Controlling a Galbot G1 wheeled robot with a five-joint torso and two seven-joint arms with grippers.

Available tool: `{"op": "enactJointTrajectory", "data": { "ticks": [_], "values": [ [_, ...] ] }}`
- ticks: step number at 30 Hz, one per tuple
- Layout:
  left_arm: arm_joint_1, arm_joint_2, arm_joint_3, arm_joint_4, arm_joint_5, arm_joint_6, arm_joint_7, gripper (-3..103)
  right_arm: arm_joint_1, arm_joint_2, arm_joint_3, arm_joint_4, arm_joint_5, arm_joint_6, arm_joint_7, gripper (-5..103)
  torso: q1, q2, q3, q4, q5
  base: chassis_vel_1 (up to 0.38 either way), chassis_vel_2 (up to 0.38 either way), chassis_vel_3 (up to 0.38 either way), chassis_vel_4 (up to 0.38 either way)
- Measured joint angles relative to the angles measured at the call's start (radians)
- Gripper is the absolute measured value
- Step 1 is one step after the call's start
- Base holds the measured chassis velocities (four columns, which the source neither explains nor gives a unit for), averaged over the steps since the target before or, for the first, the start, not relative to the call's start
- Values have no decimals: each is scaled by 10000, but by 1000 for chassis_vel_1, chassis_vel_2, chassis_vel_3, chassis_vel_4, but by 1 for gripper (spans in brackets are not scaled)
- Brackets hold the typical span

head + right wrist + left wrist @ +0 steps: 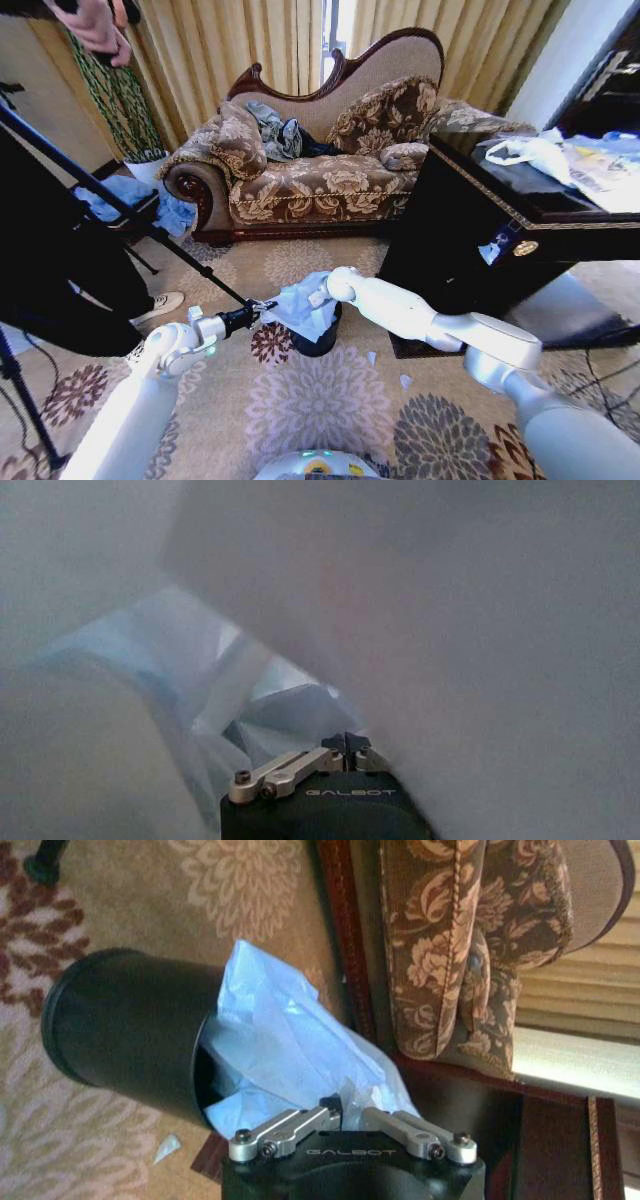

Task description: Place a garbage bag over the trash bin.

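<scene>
The small black trash bin (322, 342) stands on the patterned carpet in front of the sofa. The pale blue garbage bag (298, 300) is bunched over its mouth, partly stuffed inside and partly billowing above the rim. My left gripper (265, 305) is at the bag's left edge, shut on a fold of it. In the left wrist view the gripper (338, 1104) pinches the bag (290, 1042) just off the bin (130, 1020). My right gripper (322, 296) is buried in the bag from the right. The right gripper (347, 742) is shut, with the bag's film (270, 697) all around it.
A floral sofa (320, 170) stands behind the bin. A dark cabinet (500, 240) sits close on the right, with a white plastic bag (530, 150) on top. A tripod leg (100, 195) and a person's shoe (160, 303) are on the left. Scraps (405, 380) lie on the carpet.
</scene>
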Motion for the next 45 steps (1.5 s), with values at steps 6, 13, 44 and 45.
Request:
{"op": "enactJointTrajectory", "data": {
  "ticks": [6, 13, 44, 45],
  "values": [
    [-562, -174, 188, 470, 244, 140, 360, 0, 3, 430, -94, -838, -391, 404, -210, 0, 1, 0, 0, -1, 2, 0, 0, 0, 0],
    [-1005, -217, 503, 577, 240, 238, 501, 0, 193, 203, -189, -964, -464, 678, -664, 0, 2, 0, -1, -2, 3, 0, 0, 0, 0],
    [-1627, -927, 1459, 2618, 1419, 414, 1485, 0, -276, -163, 436, -960, -576, 1480, -1446, 0, 1, 0, 0, 0, 3, 0, 0, 0, 0],
    [-1627, -927, 1459, 2618, 1419, 414, 1485, 0, -276, -163, 436, -960, -576, 1480, -1446, 0, 1, 0, 0, 0, 3, 0, 0, 0, 0]
  ]
}}
